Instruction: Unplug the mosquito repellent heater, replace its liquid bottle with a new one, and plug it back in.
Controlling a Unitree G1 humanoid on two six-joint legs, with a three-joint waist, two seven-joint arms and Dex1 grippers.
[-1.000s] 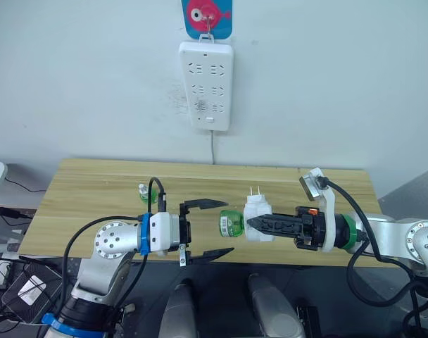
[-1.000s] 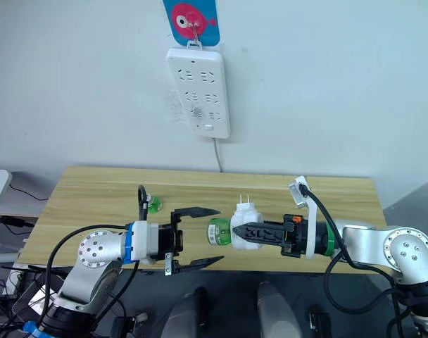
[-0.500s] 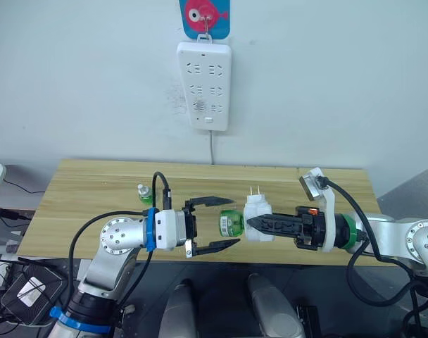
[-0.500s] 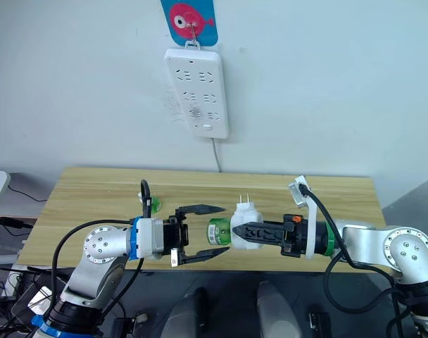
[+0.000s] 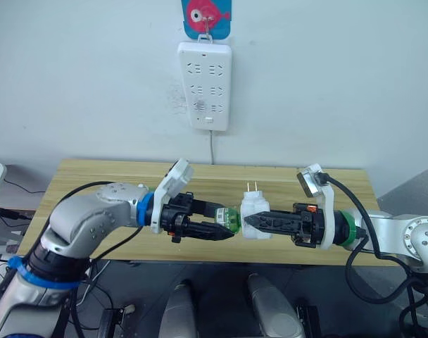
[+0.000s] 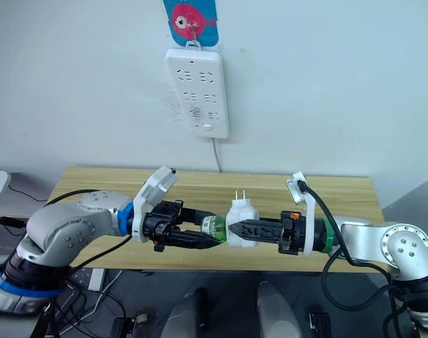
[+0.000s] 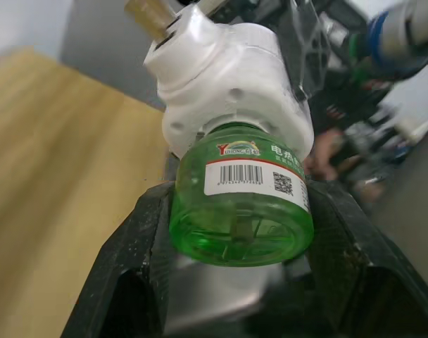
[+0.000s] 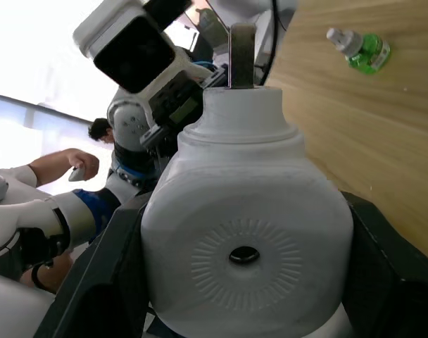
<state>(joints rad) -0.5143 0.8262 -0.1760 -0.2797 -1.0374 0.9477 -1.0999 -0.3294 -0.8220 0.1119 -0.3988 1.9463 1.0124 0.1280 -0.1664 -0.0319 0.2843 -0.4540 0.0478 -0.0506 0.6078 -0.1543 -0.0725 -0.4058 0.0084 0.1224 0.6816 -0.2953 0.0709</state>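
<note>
The white mosquito repellent heater point(image 5: 253, 210) hangs above the table's front edge with its two prongs pointing up, and my right gripper point(image 5: 248, 220) is shut on its sides. Its liquid bottle point(image 5: 231, 219), translucent green with a barcode label, sticks out sideways from the heater toward my left arm, its neck still inside the heater point(image 7: 231, 84). My left gripper point(image 5: 225, 221) is shut on that bottle point(image 7: 242, 204), one black finger point(image 7: 140, 264) on each side. The new one point(image 8: 362, 49), green with a white cap, stands on the wood in the right wrist view.
A long white power strip point(image 5: 205, 84) hangs on the wall above the wooden table point(image 5: 94, 183), its cord running down behind the table. A person's arm point(image 8: 66, 163) shows in the background of the right wrist view.
My left gripper has moved right, turned its wrist and shut on the green bottle sticking out of the heater. My right gripper and the heater have stayed in place.
</note>
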